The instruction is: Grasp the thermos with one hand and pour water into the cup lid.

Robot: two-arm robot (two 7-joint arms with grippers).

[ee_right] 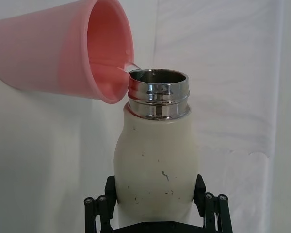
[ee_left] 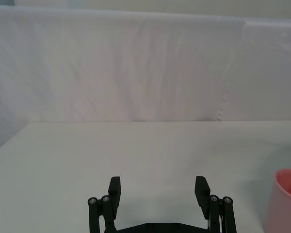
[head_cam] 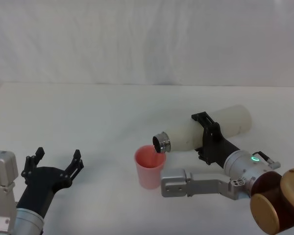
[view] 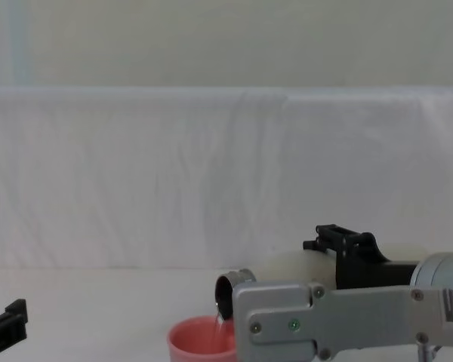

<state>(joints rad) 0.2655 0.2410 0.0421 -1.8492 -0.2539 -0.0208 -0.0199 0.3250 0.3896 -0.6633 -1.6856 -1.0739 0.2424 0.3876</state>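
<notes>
You've got a white table (head_cam: 88, 112) running back to a white draped backdrop (head_cam: 137, 39), and on it just the cup lid (head_cam: 149, 167), standing upright, near the front, a little right of centre

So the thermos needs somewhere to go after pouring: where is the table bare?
Bare: the far table behind the cup lid, and the stretch between it and the open left hand. Crowded: the right side, where the right hand tips the thermos.
</notes>
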